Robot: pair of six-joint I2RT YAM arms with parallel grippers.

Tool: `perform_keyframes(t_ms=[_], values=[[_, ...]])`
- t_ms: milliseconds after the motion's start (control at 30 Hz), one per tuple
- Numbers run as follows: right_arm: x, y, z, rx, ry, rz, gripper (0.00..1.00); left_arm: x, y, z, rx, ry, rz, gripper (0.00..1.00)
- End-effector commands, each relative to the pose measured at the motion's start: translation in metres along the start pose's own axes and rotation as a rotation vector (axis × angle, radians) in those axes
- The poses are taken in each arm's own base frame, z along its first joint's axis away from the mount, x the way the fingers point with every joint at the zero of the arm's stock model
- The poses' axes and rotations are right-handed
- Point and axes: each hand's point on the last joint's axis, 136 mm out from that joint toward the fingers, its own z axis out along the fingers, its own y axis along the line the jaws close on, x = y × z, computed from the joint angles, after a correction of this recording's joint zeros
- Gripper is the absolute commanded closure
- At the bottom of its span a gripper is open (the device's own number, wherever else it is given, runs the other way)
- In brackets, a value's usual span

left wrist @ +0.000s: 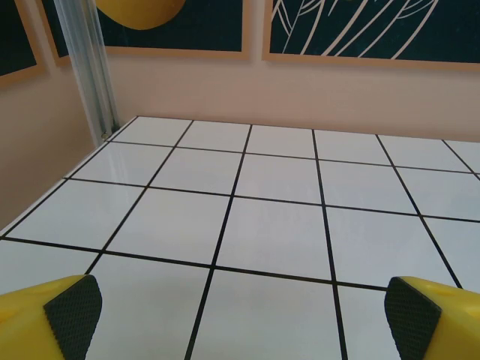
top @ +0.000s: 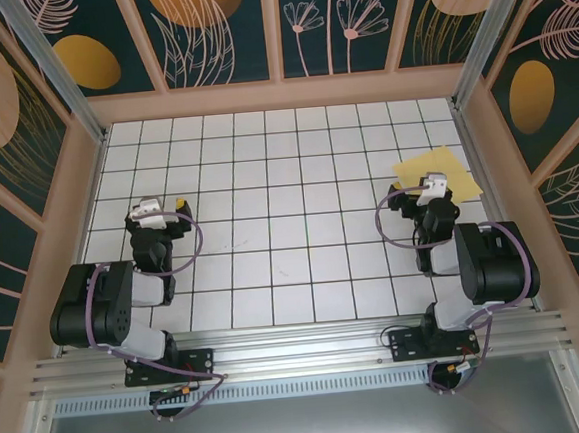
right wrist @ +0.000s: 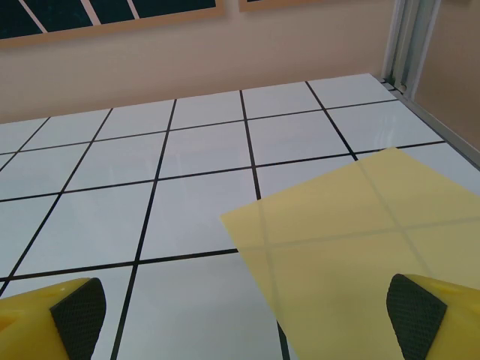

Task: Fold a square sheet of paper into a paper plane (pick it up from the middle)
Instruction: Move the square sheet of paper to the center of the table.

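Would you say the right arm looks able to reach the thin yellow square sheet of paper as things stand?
Probably yes: the yellow square sheet of paper lies flat on the white tiled table just ahead of the open right hand, with nothing between them.

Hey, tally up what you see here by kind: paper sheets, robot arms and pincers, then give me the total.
Paper sheets: 1, the yellow square sheet of paper
Robot arms: 2, the left arm and the right arm
Pincers: 2, the left pincer and the right pincer, both open
Total: 5
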Motion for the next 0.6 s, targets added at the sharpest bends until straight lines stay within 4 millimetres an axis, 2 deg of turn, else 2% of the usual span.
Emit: perform_keyframes(t_ms=[0, 567], values=[[-0.0122, 0.004, -0.0002, -0.025, -0.048, 0.007, 0.01, -0.0104, 0.0007, 0.0019, 0.0, -0.035, 0.008, 0.01], [-0.0122, 0.0037, -0.0003, -0.024, -0.048, 0.006, 0.01, -0.0104, 0.0015, 0.0025, -0.005, -0.034, 0.006, 0.01]])
